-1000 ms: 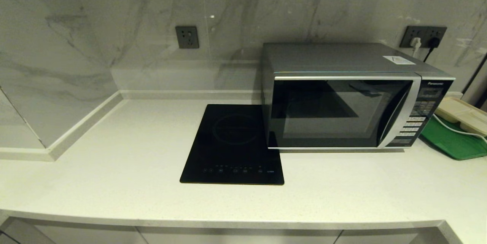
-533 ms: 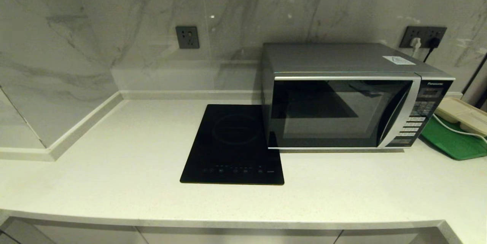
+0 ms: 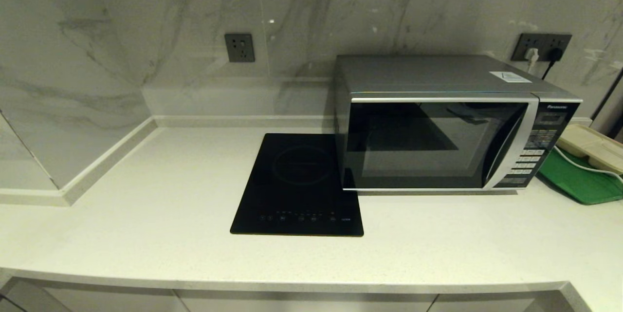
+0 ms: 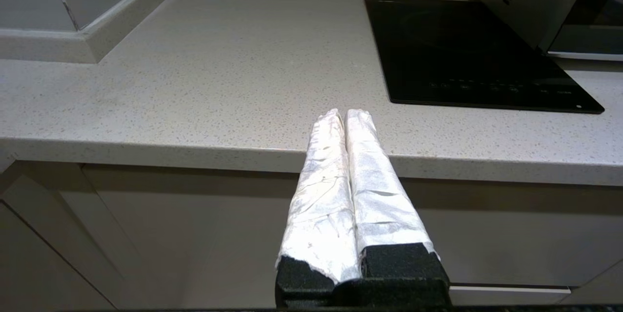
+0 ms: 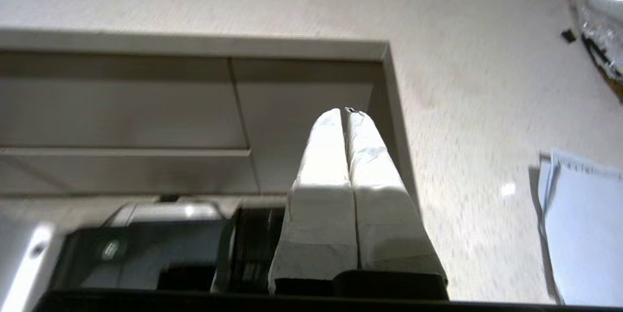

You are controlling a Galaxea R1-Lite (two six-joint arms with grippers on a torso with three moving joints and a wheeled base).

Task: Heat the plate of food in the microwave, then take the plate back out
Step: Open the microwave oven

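The microwave (image 3: 452, 124) is seen at the centre right of the head view, standing on the pale counter (image 3: 146, 214) with its dark glass door shut; its keypad panel (image 3: 538, 149) lies along the right side of its front. The plate of food cannot be made out in any view, and nothing can be told through the door glass. A flat black induction hob (image 3: 298, 186) lies on the counter just left of the microwave, its right rear corner running under or against the microwave's lower left corner. At the right edge of the frame a green tray (image 3: 579, 180) is seen beside the microwave, with a cream lidded box (image 3: 591, 146) on it.

Neither arm is shown in the head view. In the left wrist view the left gripper (image 4: 346, 116) is held low before the counter's front edge, above the cabinet fronts, its white-wrapped jaws pressed together with nothing between them. In the right wrist view the right gripper (image 5: 343, 113) is likewise seen with jaws closed and empty, held before cabinet fronts and a counter edge.
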